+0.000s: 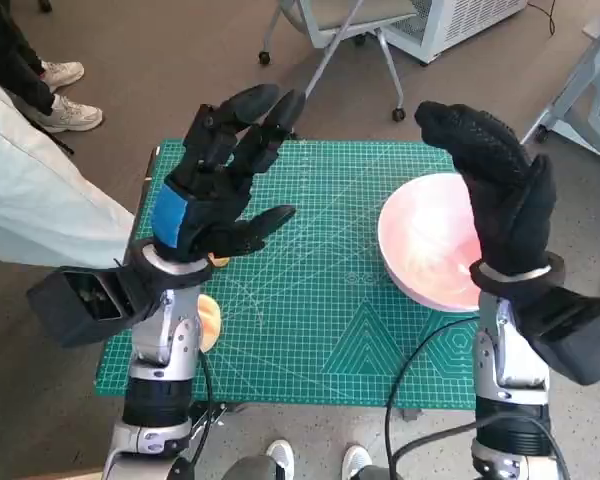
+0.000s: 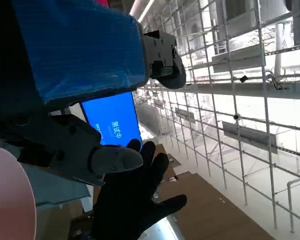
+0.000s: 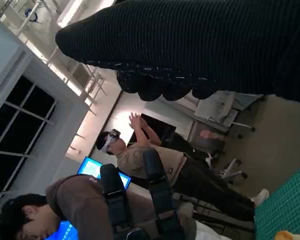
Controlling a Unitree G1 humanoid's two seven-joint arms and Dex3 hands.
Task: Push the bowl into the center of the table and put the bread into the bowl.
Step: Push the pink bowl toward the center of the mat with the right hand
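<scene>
Head view: both robot hands raised above the counter [image 1: 310,370], which is covered by a green gridded cutting mat [image 1: 310,300]. Left robot hand [image 1: 220,180], hard black with glossy blue tape on its back, has fingers spread apart and holds nothing. Right robot hand [image 1: 500,185], in coarse black knit, is upright with fingers held together, also empty. Bowl [image 1: 430,240], smooth pink and round, sits on the right side of the mat, partly hidden behind the right robot hand. Bread [image 1: 209,322], a small tan rounded piece, lies near the left edge of the mat, mostly hidden by the left forearm. Left of the counter a person's white sneakers [image 1: 65,95] show on the brown floor; beyond the far edge stands a wheeled chair [image 1: 330,30]. Left wrist view shows a blue screen [image 2: 114,122] and white metal racking [image 2: 230,100], with the gloved hand beyond. Right wrist view alone shows two people [image 3: 155,160], one with raised hands, and a sliver of bread at the mat's corner.
</scene>
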